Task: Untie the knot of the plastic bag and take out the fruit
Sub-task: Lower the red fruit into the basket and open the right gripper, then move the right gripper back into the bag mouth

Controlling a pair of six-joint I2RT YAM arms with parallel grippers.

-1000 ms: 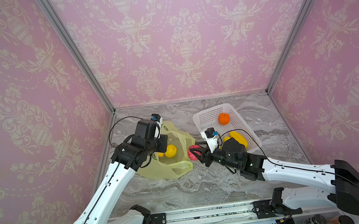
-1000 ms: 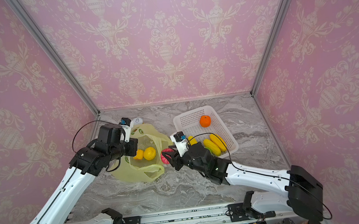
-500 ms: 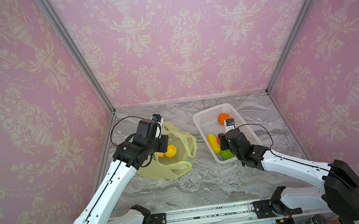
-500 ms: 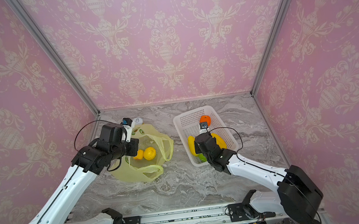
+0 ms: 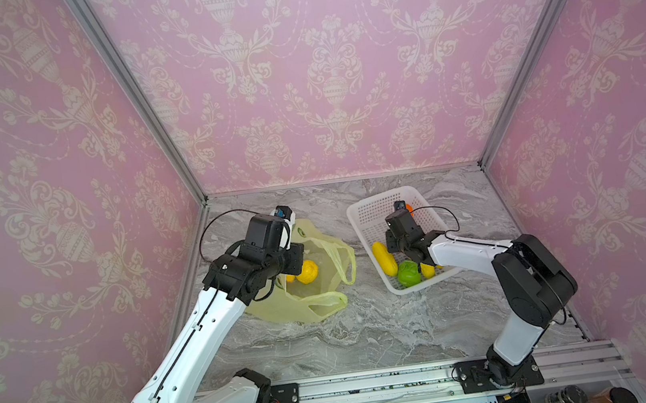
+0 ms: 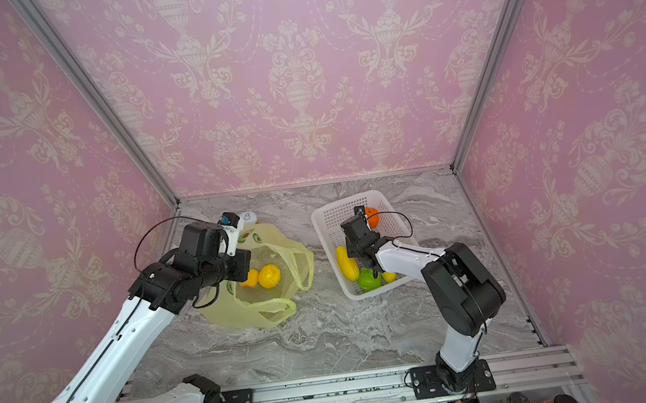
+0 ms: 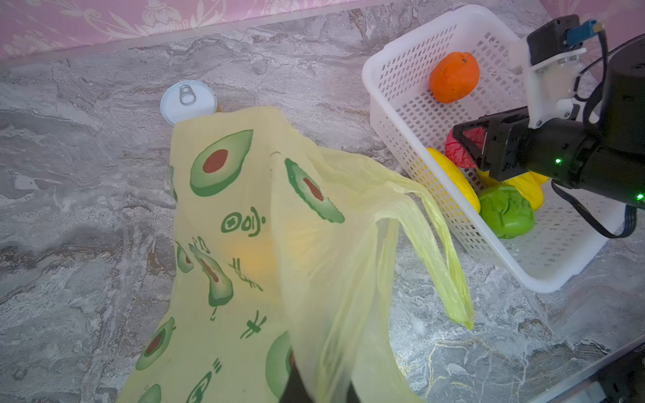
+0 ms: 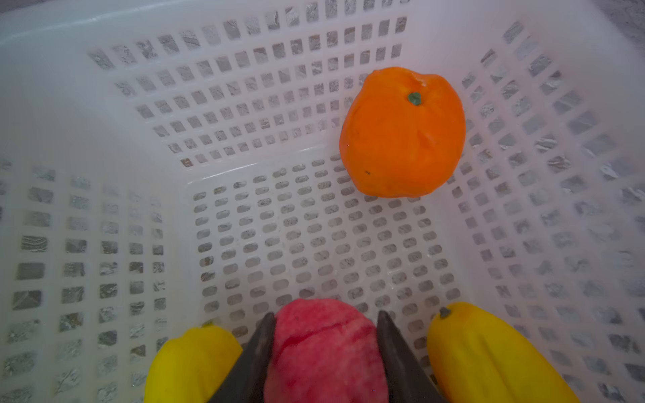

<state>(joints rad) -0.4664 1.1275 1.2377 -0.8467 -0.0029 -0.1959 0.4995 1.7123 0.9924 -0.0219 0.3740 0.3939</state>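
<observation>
1. the right gripper [image 8: 324,316] is now reaching down inside the white basket [image 5: 373,217]. a second ago it was outside the basket, just beside the wall that faces the bag.
2. its jaws are clamping on the pink-red fruit [image 8: 324,352], one finger pressing each side. the fruit is sitting near the middle of the basket, and i cannot tell whether it is touching the basket floor.
3. the orange fruit [image 8: 401,132] is resting at the basket's far end, as before. a long yellow fruit [image 5: 385,259] and the green bumpy fruit [image 5: 408,273] are lying at the basket's near end.
4. the left gripper [image 7: 319,387] is staying where it was, out beyond the basket's left wall. its jaws are pinching together on a fold of the plastic bag [image 5: 304,305].
5. the bag is lying just beside the basket's left wall, unmoved. its handle loops [image 7: 439,251] are hanging loose and untied, and two round yellow-orange fruits [image 6: 269,276] are still sitting inside it.
</observation>
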